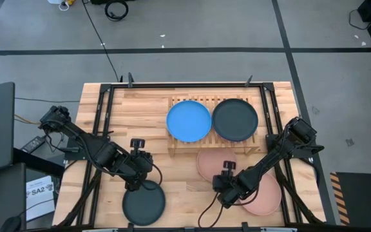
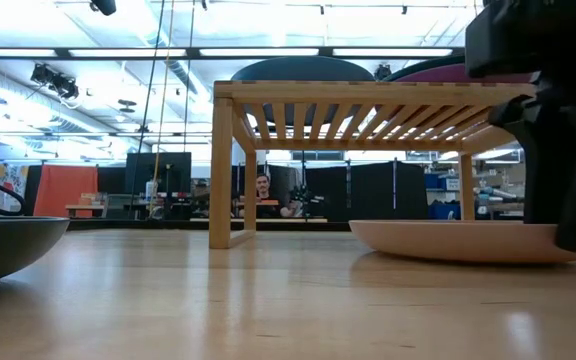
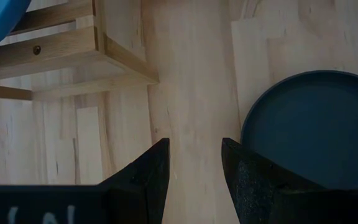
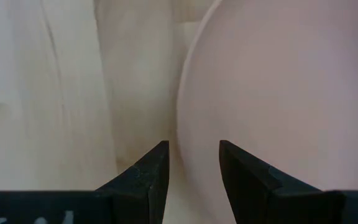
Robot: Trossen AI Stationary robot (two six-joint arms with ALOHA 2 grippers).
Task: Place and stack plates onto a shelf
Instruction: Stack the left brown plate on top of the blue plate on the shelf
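Observation:
The wooden shelf point(image 1: 192, 145) stands at the table's far middle, with a bright blue plate point(image 1: 188, 120) and a charcoal plate point(image 1: 235, 119) lying side by side on its slats. A pink plate point(image 1: 212, 164) lies flat on the table just in front of the shelf, and a salmon plate point(image 1: 266, 194) lies near the front right. A dark teal plate point(image 1: 143, 202) lies at the front left. My right gripper point(image 4: 193, 146) is open and low at the pink plate's near rim. My left gripper point(image 3: 194, 144) hangs open above bare table beside the teal plate point(image 3: 316, 130). My right gripper comes slanting down from above at the pink plate's near rim point(image 4: 180, 134), and the rim runs into the gap between its two fingers, one over the plate and one over the table. I cannot tell whether either finger touches it. The plate lies flat on the table.
Black frame rails point(image 1: 102, 122) run along the table's left, right and far sides. In the low view the shelf's legs point(image 2: 220, 170) stand on the tabletop with open room beneath, and a person sits far off in the room behind.

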